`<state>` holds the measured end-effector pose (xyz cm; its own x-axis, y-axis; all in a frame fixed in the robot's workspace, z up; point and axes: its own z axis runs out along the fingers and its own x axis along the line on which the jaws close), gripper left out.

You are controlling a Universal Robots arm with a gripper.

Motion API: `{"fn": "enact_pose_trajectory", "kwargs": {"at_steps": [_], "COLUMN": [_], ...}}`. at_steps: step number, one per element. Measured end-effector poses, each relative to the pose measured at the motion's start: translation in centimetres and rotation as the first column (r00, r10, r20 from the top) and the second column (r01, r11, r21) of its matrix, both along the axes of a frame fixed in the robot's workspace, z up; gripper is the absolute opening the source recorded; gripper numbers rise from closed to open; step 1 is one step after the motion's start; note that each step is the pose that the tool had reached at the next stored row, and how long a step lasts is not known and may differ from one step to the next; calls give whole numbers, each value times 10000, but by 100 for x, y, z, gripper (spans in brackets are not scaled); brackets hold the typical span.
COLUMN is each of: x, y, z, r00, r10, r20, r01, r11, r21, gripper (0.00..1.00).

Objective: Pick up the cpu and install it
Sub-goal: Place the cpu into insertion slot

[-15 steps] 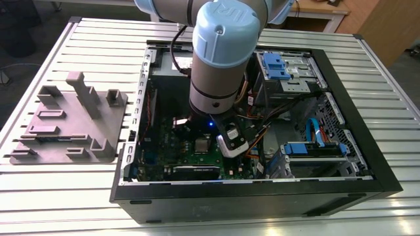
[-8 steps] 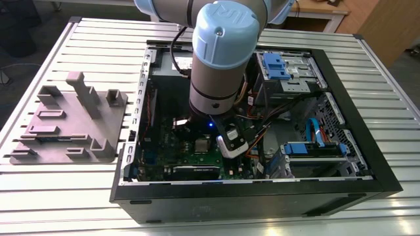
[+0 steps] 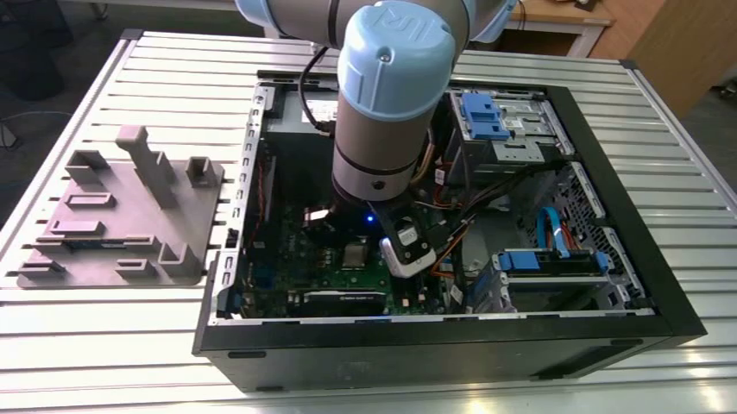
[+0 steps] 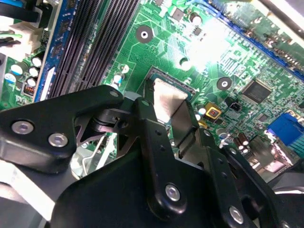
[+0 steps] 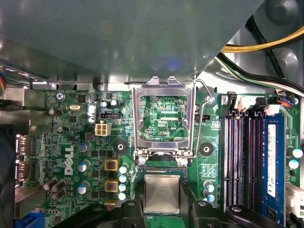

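The cpu [image 5: 161, 193] is a small silver-grey square lying in or just over the socket on the green motherboard [image 5: 71, 142]. The socket's metal retention frame [image 5: 164, 118] stands flipped open beside it, with its lever raised. My gripper [image 5: 164, 214] straddles the chip, one black finger at each of two opposite edges. In the second wrist view the cpu [image 4: 167, 97] shows between the fingers [image 4: 147, 123], which press close against its sides. In the exterior view my arm [image 3: 381, 172] reaches down into the open computer case over the motherboard [image 3: 302, 259].
A grey plastic tray with upright posts [image 3: 116, 220] lies on the slatted table at the exterior view's left. Inside the case [image 3: 645, 285] are memory slots [image 5: 242, 161], loose cables [image 5: 266, 45], blue drive brackets [image 3: 484, 112] and a graphics card [image 3: 340, 300].
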<state>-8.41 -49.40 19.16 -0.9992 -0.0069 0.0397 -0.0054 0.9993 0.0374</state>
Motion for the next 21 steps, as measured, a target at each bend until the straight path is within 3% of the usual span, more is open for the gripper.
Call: {"fn": "enact_pose_trajectory", "kwargs": {"at_steps": [21], "x": [0], "y": [-6], "z": [11], "r00": [10000], "r10": [-2], "r20": [0], "r01": [2], "r11": [10000], "r21": [-4], "gripper": [38]}}
